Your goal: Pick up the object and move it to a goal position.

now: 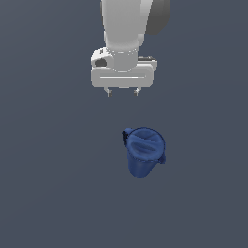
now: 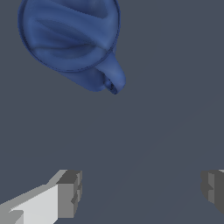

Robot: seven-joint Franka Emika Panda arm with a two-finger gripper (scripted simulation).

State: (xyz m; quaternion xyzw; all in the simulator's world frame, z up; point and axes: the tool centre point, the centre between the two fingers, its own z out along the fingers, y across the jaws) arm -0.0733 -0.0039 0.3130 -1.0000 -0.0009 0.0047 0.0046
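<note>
A dark blue pitcher (image 1: pixel 143 151) of smooth, slightly glossy plastic stands on a flat, matte slate-grey counter (image 1: pixel 48 193). Its body tapers toward the base, a round lid with a raised bar caps the wide top, a looped handle juts from one side and a small spout from the other. The wrist view shows the lid's soft sheen and the curved handle (image 2: pixel 113 78) sticking out from under the rim. The arm's hand (image 1: pixel 123 92), white with short grey fingertips (image 2: pixel 70 192), hangs above the counter, apart from the pitcher and nearer the exterior view's top. Its fingers are spread wide and hold nothing. The surroundings are the same plain grey throughout.
</note>
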